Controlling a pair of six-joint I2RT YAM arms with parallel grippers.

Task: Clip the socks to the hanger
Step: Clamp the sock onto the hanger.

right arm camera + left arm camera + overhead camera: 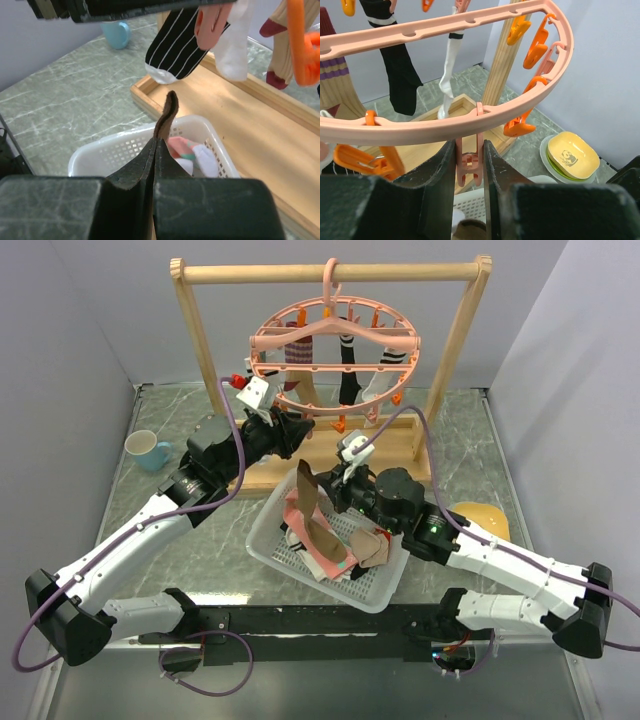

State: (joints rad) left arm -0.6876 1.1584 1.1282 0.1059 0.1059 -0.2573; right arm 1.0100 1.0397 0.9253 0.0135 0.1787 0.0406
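Note:
The salmon-pink ring hanger [335,360] hangs by its hook from the wooden rack. Several socks are clipped to it, among them a black sock [400,75], a white one [450,70] and a black pin-striped one [175,45]. At the ring's near rim [420,131] my left gripper [470,155] [305,430] is shut on a dangling pink clip [470,167], one finger on each side of it. My right gripper [156,145] [330,490] is shut on the edge of a brown sock [170,112] [305,495] and holds it upright above the white mesh basket [270,540], just below the ring.
More socks [192,150] lie in the basket [100,150]. The rack's wooden base [240,115] runs behind the basket, its posts beside the ring [502,65]. A blue mug [148,450] stands at the left and a yellow panda dish [572,155] at the right.

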